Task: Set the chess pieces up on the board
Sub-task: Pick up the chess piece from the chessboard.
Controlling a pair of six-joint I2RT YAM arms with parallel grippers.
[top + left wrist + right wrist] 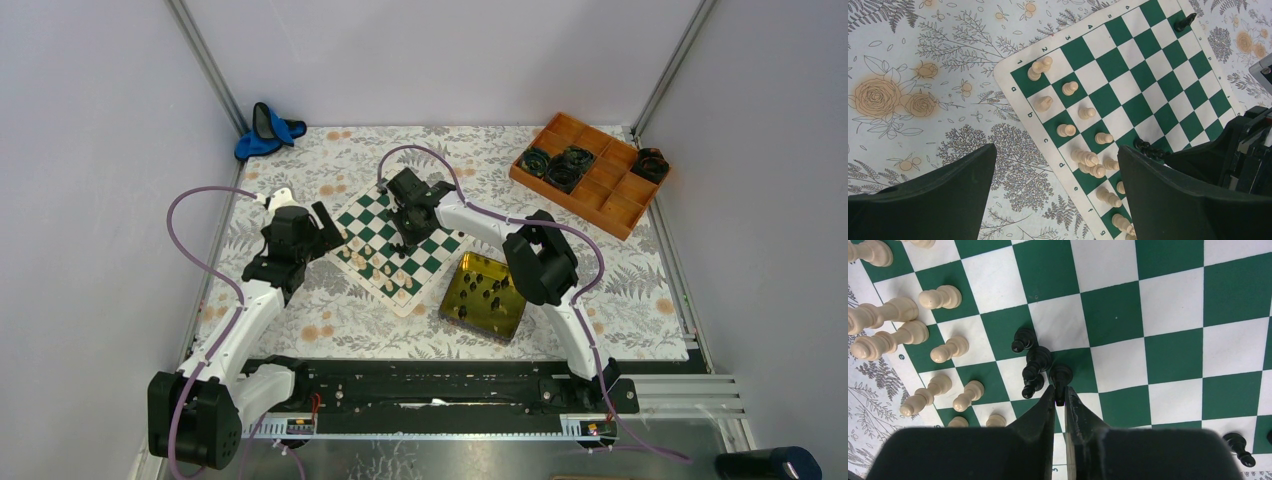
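R claw (pixel 1060 396) was pinched down narrow on one black pawn (pixel 1060 373), tips either side of its head end. The pawn's long axis ran straight up into the claw: head toward the wrist cam, base away from it, over the board (pixel 1173 300) at the seam of a green and a white sq. (whether the base touched the sq. or hung just off it couldn't be told).

Just L of the tips, three more black pieces (pixel 1037 360) stood bunched, almost touching one another, tops leaning lower-L in that view. Further L of the claw, cream pieces (pixel 950 347) stood in two rough rows along the board's edge, upright as far as could be seen, tops fanning away from the claw. Well off to the claw's R, two black pieces (pixel 1238 447) stood near the board's rim.

Beyond the cream rows, L claw (pixel 1055 150) hung wide open, gripping nothing, over the board's border and the floral cloth (pixel 908 100); the cream rows lay under and just ahead of the gap.

From above, the board sat skewed, one corner pointing at the arm bases. Back toward the R arm's base and to R claw's R, a yellow tin tray (pixel 512 325) sat just off the board w/ black pieces in it, too small to tell how they lay. Farthest out, fwd-R of the claw, sat an orange compartment tray (pixel 612 195) w/ black coils (pixel 565 165).
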